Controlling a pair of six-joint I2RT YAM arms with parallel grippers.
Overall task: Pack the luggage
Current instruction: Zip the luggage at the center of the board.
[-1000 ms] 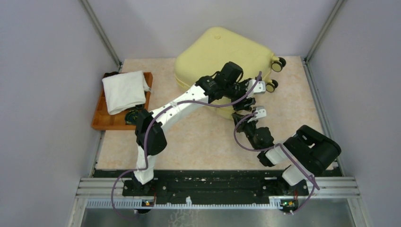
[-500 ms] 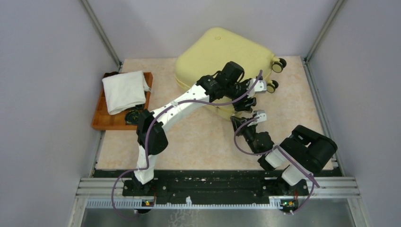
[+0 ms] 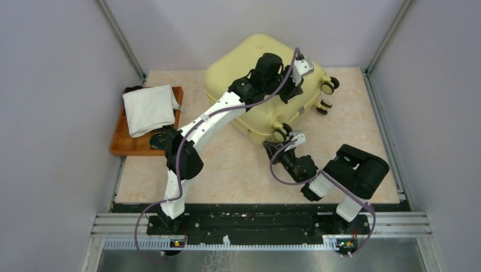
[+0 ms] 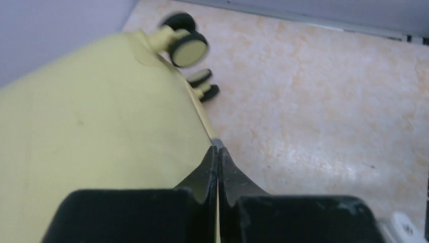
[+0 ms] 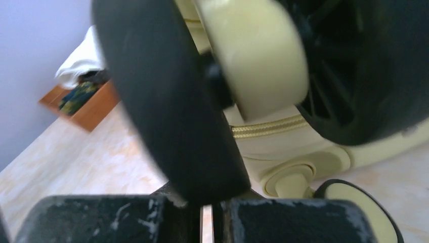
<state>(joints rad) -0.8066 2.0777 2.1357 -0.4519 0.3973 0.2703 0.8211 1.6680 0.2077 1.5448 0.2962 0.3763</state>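
The luggage (image 3: pixel 241 56) lay closed at the far middle of the tabletop (image 3: pixel 227 170), a stiff, slippery, probably heavy shell best worked at its seam (image 4: pixel 200 114); the left gripper (image 4: pixel 217 152) had its jaws shut over its broad face, while the right gripper (image 5: pixel 206 215) sat closed under a wheel (image 5: pixel 167 101).

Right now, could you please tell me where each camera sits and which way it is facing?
Top external: above and behind the bases, looking down on the table, the luggage and both arms.
Left wrist: over the luggage's shell, looking along the left pincer towards its wheels; only that shut pincer shows.
Right wrist: low at the table, facing a wheel close up; the right pincer shows at the bottom edge.
Shared: top and right wrist both show the wooden tray.
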